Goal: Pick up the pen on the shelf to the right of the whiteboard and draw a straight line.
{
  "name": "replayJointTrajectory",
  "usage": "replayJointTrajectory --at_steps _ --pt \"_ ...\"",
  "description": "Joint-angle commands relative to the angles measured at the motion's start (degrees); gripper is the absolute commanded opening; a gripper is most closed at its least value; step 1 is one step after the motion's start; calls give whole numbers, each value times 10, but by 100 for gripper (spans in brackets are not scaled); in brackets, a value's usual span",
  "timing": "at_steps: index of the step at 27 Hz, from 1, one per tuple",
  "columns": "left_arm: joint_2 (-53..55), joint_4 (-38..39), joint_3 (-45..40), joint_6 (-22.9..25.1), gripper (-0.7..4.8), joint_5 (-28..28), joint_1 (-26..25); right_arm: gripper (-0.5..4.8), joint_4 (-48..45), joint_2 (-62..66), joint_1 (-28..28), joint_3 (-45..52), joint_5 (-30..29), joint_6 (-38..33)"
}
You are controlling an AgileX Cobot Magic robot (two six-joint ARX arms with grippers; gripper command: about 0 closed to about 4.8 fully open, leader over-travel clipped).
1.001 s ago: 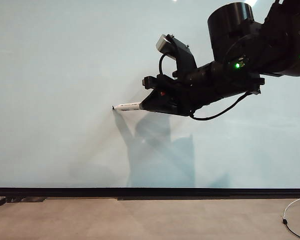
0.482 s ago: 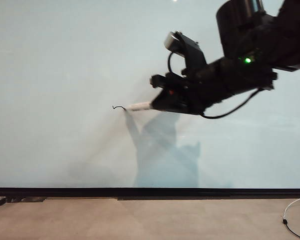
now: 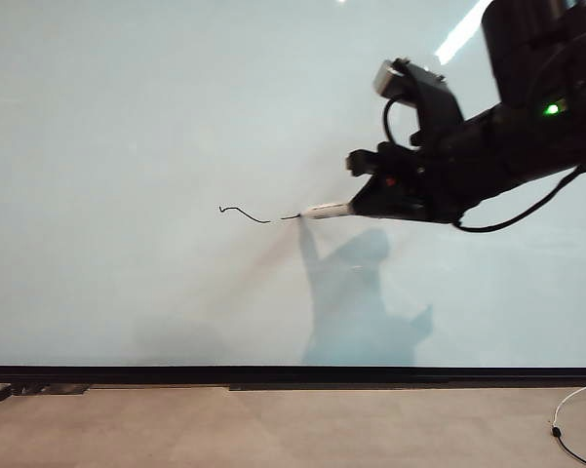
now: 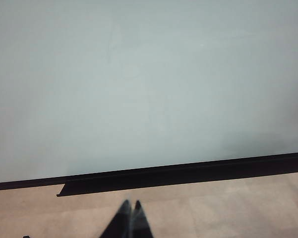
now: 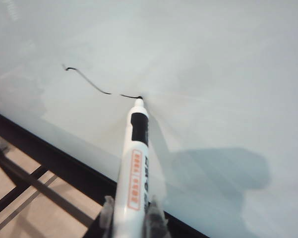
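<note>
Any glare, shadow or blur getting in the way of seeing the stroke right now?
Exterior view: a bright streak of glare sits high on the whiteboard, away from the straight line; the right gripper casts a blue-grey shadow below the pen. Right wrist view: line and pen tip sharp, shadow beside the barrel. Left wrist view: soft focus, left gripper dark and blurry.

Lab: bare whiteboard (image 3: pixel 127 117), robot arm (image 3: pixel 527 127).

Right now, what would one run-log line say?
right gripper: shut on pen | tip on whiteboard | straight line: partial | left gripper: shut, idle
</note>
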State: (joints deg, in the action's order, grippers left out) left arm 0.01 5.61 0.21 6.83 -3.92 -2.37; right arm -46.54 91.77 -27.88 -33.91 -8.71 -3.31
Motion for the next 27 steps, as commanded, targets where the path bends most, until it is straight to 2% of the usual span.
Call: replayJointTrajectory --at_steps 1,6,11,19,27 --pt "0 -3 2 0 -5 -2 0 -5 -6 -36 12 21 27 8" --pt "0 -3 2 0 -5 -2 0 -5 16 -81 38 50 38 19" --pt "0 -3 2 0 -5 -2 0 -5 20 -137 88 96 39 19" --pt "0 -3 2 0 -5 -1 0 -5 43 -183 137 118 39 23" --pt "0 -3 2 0 -5 -1 0 -5 45 -229 147 158 35 16"
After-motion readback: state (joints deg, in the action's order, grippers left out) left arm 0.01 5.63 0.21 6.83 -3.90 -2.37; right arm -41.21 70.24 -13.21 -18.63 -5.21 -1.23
